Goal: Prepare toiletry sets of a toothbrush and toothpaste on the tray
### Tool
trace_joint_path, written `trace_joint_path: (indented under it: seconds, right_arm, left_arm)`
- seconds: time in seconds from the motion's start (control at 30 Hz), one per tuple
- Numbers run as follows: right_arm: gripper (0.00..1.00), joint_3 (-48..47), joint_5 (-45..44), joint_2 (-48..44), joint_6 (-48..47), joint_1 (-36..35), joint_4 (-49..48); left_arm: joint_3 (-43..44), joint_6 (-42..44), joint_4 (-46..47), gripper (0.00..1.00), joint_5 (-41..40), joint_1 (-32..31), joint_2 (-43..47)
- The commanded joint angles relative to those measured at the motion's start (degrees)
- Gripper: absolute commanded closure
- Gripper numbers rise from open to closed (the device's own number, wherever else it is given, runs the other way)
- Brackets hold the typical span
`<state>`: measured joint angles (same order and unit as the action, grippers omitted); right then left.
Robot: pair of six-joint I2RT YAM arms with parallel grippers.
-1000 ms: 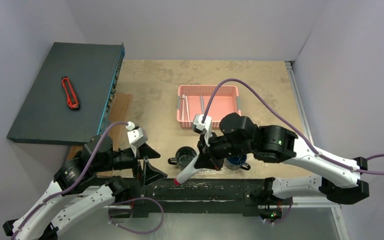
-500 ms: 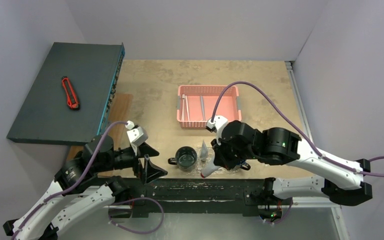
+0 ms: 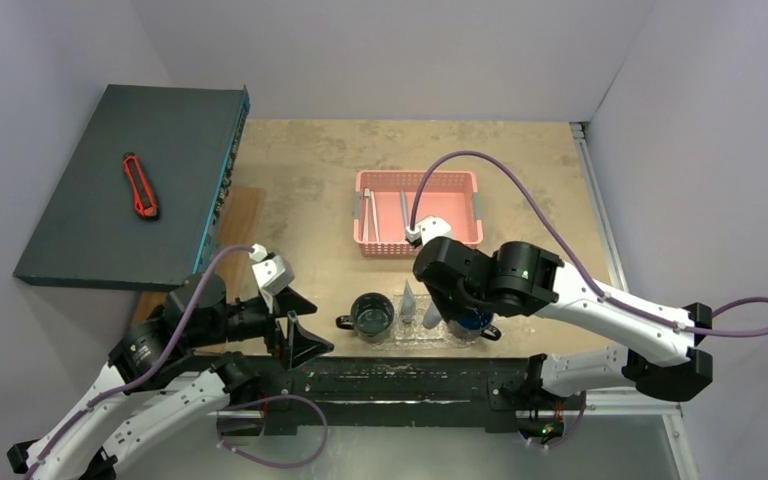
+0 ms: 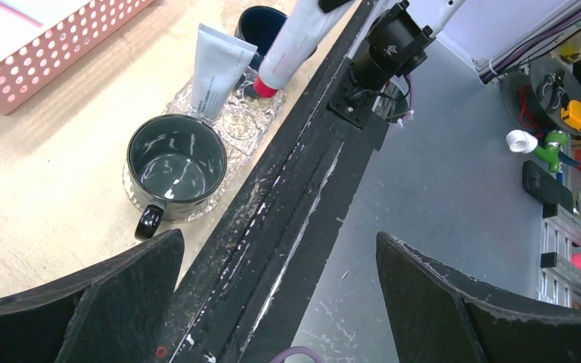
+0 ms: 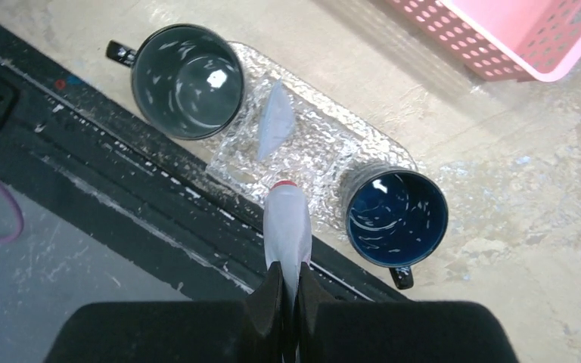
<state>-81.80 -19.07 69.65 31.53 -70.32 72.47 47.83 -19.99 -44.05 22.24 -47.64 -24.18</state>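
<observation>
Locate the right gripper (image 5: 287, 278), pressed together on the flat end of a silvery tube (image 5: 286, 223). Treat the tube as carried in the air, red cap (image 5: 284, 184) leading.

Read the long axis as running from the fingers out to the cap and pointing steeply down. From the wrist view, place the cap over the near edge of the clear tray (image 5: 325, 151), between the two mugs.

Find the blue mug (image 5: 397, 215) just to the right of the cap, at the tray's right end, mouth up and empty. Find the green mug (image 5: 187, 79) farther off to the left, with a second tube (image 5: 276, 121) on the tray beside it.

Judge the coming move as a short shift to the right. Follow with a descent along the tube's own axis, cap first, into the blue mug or onto the tray next to it.

Leave the left gripper (image 4: 276, 242) out of the reckoning: spread wide, holding nothing, parked to the left of the green mug and farther from the blue mug than the right gripper.

Note the toothbrushes (image 3: 368, 215) lying in the pink basket (image 3: 380, 176), beyond the tray.
</observation>
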Motion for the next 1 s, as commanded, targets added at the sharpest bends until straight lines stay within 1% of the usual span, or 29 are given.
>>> trace_joint_path:
  seconds: [0.0, 0.3, 0.97]
  right_arm:
    - [1.0, -3.3, -3.7, 1.0, 0.1, 2.2, -0.8]
    - [1.0, -3.4, -2.2, 3.0, -2.8, 5.8, -4.2]
    - [1.0, -0.4, -2.4, 5.9, -4.1, 8.2, -8.3]
  left_arm:
    - [-0.4, -0.5, 1.3, 0.02, -0.4, 0.1, 0.9]
    - [-0.6, -0.5, 1.2, 0.02, -0.4, 0.1, 1.2]
    - [-0.8, -0.4, 1.0, 0.02, -0.2, 0.1, 1.6]
